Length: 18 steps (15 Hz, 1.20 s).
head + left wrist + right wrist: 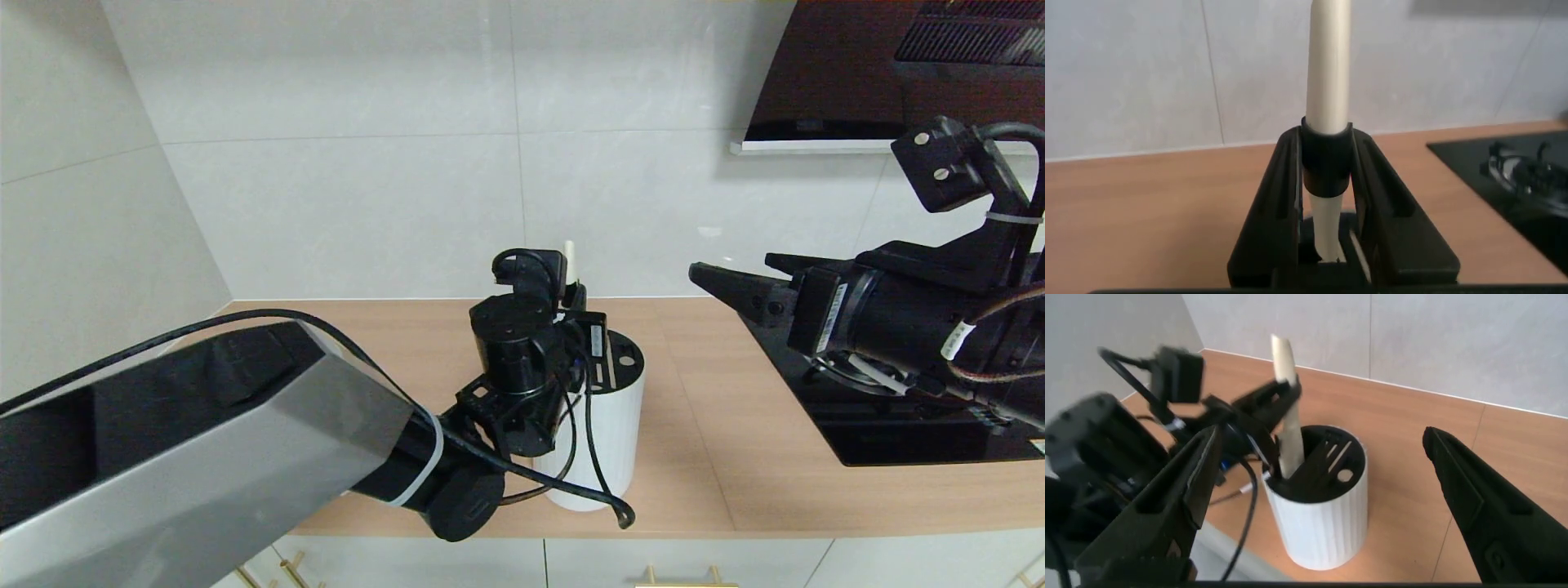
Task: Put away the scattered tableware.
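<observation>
A cream utensil handle (569,249) stands upright in my left gripper (573,296), which is shut on it just above the white ribbed utensil holder (611,429). In the left wrist view the handle (1328,73) rises between the black fingers (1278,184) of that gripper (1328,159). In the right wrist view the handle's (1283,367) lower end reaches into a slot of the holder's (1323,518) black top, with the left gripper (1267,402) clamped on it. My right gripper (739,278) (1323,502) hangs open to the holder's right, holding nothing.
A wooden counter (392,343) runs along a white tiled wall. A black glass hob (898,425) (1527,180) lies to the right, under my right arm, with a dark range hood (890,65) above. Cabinet fronts with gold handles (686,578) sit below the counter's edge.
</observation>
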Available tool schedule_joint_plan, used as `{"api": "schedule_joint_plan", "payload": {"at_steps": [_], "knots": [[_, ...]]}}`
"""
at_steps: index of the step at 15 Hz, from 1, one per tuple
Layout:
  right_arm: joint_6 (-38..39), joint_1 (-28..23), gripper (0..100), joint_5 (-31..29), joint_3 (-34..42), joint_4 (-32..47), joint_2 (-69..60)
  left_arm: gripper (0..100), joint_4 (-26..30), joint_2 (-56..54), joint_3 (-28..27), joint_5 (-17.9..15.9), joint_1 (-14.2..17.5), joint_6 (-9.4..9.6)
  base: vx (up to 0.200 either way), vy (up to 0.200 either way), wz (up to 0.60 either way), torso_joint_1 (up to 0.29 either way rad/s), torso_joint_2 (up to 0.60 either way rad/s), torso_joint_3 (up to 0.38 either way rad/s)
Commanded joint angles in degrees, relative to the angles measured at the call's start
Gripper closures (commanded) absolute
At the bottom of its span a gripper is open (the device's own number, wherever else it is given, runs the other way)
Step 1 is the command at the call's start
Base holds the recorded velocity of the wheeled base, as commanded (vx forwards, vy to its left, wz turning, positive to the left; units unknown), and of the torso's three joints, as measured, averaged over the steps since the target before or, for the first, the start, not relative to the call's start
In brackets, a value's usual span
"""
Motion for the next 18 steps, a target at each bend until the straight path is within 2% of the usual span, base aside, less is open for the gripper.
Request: {"api": "schedule_joint_plan", "payload": {"at_steps": [1,6,7,14,18], "knots": [[0.0,0.0,0,0.0,0.0,0.0,0.5,100,0.1,1.5,0.0,0.0,-0.1,-0.11,0.0,0.0,0.0,0.0,0.0,0.0],[0.0,0.0,0,0.0,0.0,-0.1,0.8,100,0.1,1.7,0.0,0.1,-0.1,-0.2,0.0,0.0,0.0,0.0,0.0,0.0],[0.0,0.0,0,0.0,0.0,-0.1,0.8,0,0.1,1.7,0.0,0.1,-0.1,-0.29,0.0,0.0,0.0,0.0,0.0,0.0],[0.0,0.0,0,0.0,0.0,-0.1,0.7,0,-0.1,0.5,1.0,0.4,-0.5,-0.55,0.0,0.0,0.0,0.0,0.0,0.0],[0.0,0.0,0,0.0,0.0,-0.1,0.4,0,-2.3,-6.9,5.1,0.1,-0.9,-0.29,0.0,0.0,0.0,0.0,0.0,0.0]]}}
